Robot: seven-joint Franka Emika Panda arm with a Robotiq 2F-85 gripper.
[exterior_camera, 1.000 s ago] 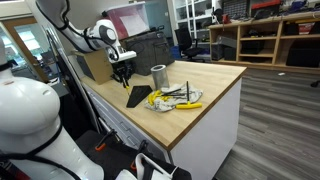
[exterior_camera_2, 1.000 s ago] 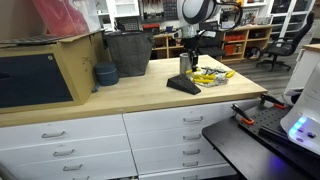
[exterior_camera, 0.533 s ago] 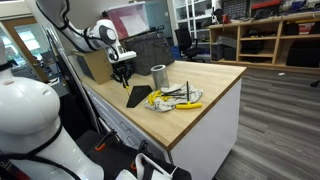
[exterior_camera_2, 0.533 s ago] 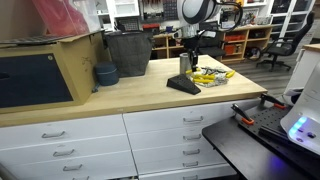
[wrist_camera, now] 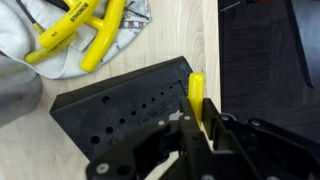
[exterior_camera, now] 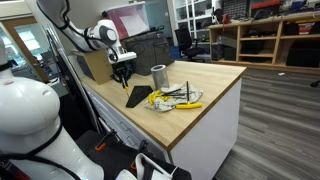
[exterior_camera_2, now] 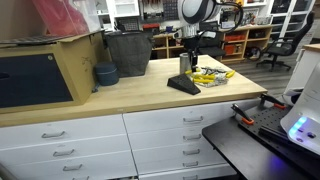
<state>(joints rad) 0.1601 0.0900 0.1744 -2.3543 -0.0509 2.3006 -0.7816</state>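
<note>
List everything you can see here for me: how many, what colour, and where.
counter: one, light wood, over the drawers
drawers: several, white, below the counter
block: one, black with holes, on the counter under the tool
cloth: one, whitish, on the counter beside the block
loose handles: at least two, yellow, on the cloth
cup: one, grey metal, next to the cloth
bin: one, black, at the back of the counter
canister: one, blue, beside the bin
box: one, brown, at the counter's end
held handle: one, yellow, by the block's edge
tool: one, black, shut on the held handle
arm: one, white, above the counter
</note>
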